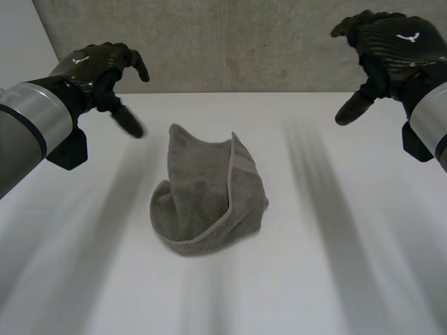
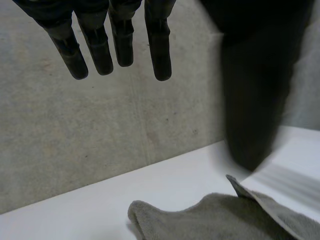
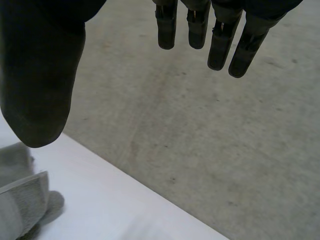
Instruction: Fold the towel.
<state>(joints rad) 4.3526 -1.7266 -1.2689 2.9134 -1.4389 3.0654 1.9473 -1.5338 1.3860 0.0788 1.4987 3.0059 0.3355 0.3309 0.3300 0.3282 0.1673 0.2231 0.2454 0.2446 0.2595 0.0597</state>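
A grey towel (image 1: 207,199) lies crumpled in a loose heap on the middle of the white table (image 1: 335,265), with two corners sticking up at its far side. My left hand (image 1: 105,73) hovers above the table to the towel's far left, open, holding nothing. My right hand (image 1: 380,52) hangs in the air at the far right, also open and empty. In the left wrist view the towel (image 2: 225,217) lies below the straight fingers (image 2: 120,42), well apart from them. In the right wrist view a towel corner (image 3: 20,200) shows under the thumb (image 3: 40,80).
A grey concrete wall (image 1: 230,42) rises right behind the table's far edge. The white tabletop stretches bare around the towel on every side.
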